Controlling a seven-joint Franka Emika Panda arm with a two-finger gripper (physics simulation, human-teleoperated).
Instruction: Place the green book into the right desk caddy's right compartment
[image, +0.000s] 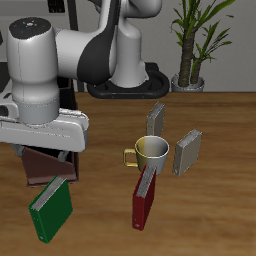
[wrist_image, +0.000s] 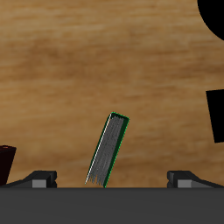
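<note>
The green book (image: 50, 208) stands on edge near the table's front edge, its cover facing the camera. From the wrist view I look down on its white page edges and thin green cover (wrist_image: 107, 150), lying slantwise between my fingers. My gripper (image: 47, 158) (wrist_image: 112, 178) hangs above the book, open, with both fingertips (wrist_image: 40, 178) far apart and nothing held. The right desk caddy (image: 38, 166), dark brown, sits just behind the book and is mostly hidden by my hand; none of it shows in the wrist view. Its compartments are hidden.
A dark red book (image: 144, 200) stands toward the table's middle front. Behind it is a pale mug (image: 151, 152) with a yellow handle. Two grey books (image: 156, 119) (image: 187, 152) stand near the mug. A potted plant (image: 192, 60) is at the back.
</note>
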